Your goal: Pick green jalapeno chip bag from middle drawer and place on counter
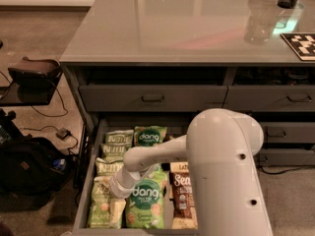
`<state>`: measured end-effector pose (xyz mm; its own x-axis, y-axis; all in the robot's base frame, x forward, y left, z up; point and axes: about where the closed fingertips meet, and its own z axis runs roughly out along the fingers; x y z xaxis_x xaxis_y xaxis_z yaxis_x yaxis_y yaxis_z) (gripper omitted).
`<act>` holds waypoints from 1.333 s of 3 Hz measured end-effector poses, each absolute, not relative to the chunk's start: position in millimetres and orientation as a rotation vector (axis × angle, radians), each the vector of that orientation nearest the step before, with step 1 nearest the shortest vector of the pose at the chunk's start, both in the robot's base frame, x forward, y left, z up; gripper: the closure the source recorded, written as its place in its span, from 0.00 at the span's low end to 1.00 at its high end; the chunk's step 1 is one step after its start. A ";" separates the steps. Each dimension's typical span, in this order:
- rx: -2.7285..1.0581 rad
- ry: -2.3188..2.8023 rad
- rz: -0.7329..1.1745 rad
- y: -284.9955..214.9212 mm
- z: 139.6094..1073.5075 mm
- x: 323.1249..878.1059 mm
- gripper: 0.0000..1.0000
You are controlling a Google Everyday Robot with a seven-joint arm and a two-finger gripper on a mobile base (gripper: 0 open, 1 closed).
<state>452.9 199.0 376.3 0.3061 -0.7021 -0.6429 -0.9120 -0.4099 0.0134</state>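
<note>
Grey middle drawer stood pulled out below the counter and held chip bags in three columns. The left column held pale olive Kettle bags overlapping one another from back to front, and the frontmost of these, the green jalapeno chip bag, lay flat against the left wall near the low front. The centre column held a brighter green dang bag at the back and a second dang bag at the front. The right column held a brown Sea Salt bag, partly covered by the robot's white arm. The arm reached leftwards from the large white body and turned down into the drawer. The gripper hung at its end, above the left column, over the front half of the drawer. Its opening could not be told, the wrist covering it from above, and no bag was seen lifted by it. The green jalapeno chip bag lay directly below the gripper; whether the two touched could not be told. On the counter's far right lay a black-and-white checker marker and a dark container. Two shut drawer fronts with bar handles sat above the open drawer
</note>
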 end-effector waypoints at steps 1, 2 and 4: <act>-2.227 1.471 0.836 195.4 366.0 449.5 0.25; -2.224 1.475 0.838 195.0 369.0 448.9 0.48; -2.224 1.475 0.838 195.0 380.7 448.9 0.95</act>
